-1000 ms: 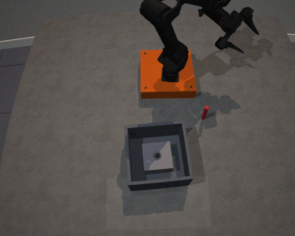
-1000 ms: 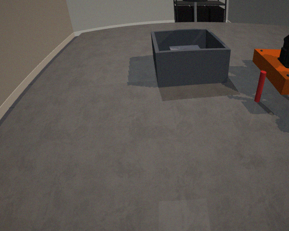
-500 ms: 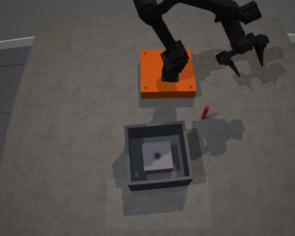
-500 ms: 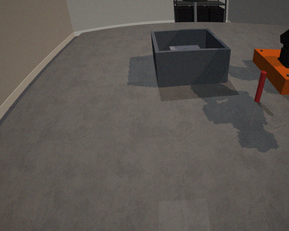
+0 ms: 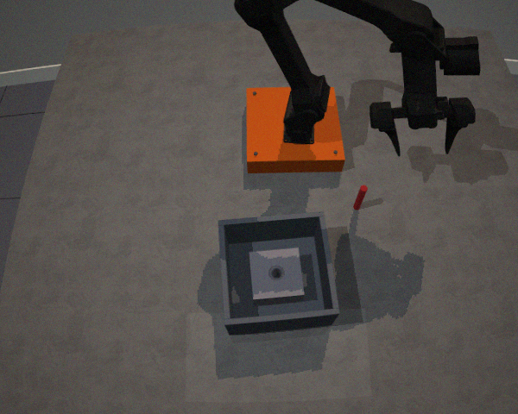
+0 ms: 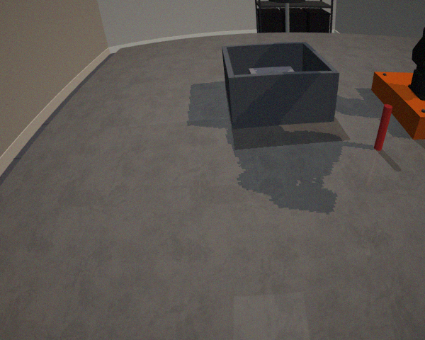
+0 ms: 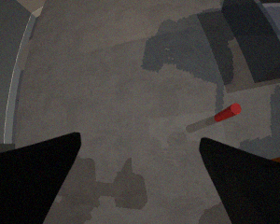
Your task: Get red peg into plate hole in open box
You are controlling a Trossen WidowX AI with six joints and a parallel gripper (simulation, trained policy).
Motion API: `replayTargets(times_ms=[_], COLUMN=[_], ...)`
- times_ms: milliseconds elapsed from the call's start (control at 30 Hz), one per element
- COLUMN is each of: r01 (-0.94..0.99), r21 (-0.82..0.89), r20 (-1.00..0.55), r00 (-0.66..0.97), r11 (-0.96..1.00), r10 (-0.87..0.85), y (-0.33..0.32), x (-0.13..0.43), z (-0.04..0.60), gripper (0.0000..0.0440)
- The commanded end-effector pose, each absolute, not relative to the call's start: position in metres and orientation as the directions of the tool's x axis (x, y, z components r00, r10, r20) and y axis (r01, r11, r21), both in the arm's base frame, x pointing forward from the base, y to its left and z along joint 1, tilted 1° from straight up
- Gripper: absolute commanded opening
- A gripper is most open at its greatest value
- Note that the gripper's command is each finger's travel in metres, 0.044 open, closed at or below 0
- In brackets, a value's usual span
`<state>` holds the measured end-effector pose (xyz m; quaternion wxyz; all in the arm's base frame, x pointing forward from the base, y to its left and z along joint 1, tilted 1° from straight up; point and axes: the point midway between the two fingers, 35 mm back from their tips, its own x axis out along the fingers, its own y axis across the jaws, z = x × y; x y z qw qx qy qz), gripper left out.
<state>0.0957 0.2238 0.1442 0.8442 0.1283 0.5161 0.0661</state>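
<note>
The red peg (image 5: 360, 197) (image 6: 382, 127) (image 7: 228, 113) stands upright on the table, outside the box and to its right in the top view. The open grey box (image 5: 281, 319) (image 6: 282, 98) holds a pale plate (image 5: 263, 285) (image 6: 271, 69) at its bottom. The hole (image 5: 276, 272) in the plate looks dark and empty. My gripper (image 5: 423, 153) (image 7: 141, 142) is open wide with nothing between its fingers. It hangs above the table, behind and to the right of the peg in the top view. In the wrist view the peg is beyond the right fingertip. The exterior view does not show the gripper.
The orange base block (image 5: 268, 128) (image 6: 395, 89) carries the arm behind the box. The peg stands between the box's right side and the base's front right corner in the top view. The box walls rise all around the plate.
</note>
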Motion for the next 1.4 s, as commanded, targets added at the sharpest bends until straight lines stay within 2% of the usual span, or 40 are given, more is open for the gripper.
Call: replayTargets(times_ms=[0,667,967,1367], r01=[0.119,0.572,0.645,0.661], r21=[0.255,0.036,-0.039,-0.063], r20=[-0.894,-0.995,-0.998,-0.997], r00=[0.407,0.093,0.006,-0.009], r11=[0.960,0.819,0.763,0.747], r10=[0.187,-0.021,-0.057,-0.077], y=[0.212,0.155,0.143,0.137], x=[0.109,0.144,0.149,0.155], z=[0.145,0.120,0.097,0.053], gripper=[0.0440,0.0440,0.0440,0.0438])
